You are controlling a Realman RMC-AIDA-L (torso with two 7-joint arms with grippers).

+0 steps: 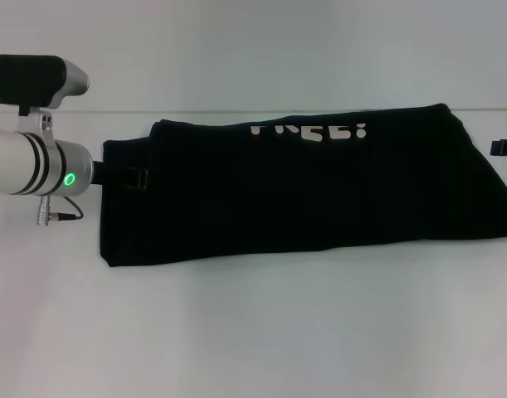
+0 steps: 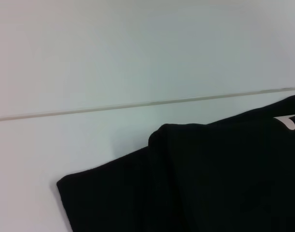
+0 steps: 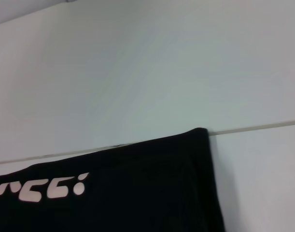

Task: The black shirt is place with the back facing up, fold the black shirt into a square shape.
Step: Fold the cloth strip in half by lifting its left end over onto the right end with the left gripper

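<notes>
Here the black shirt (image 1: 303, 186) lies folded lengthwise on the table (image 1: 253, 332); both grippers' jaws: cannot tell.

My head cam looks down from above on the whole black shirt (image 1: 303, 186); both my wrist cams sit low and close, facing its far edge, sharing that white lettering (image 3: 41, 188).

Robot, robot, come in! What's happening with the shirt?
Left pincer at black shirt left edge. Right pincer barely visible, right edge. Shirt folded long, lettering showing. Nothing blocking.
</notes>
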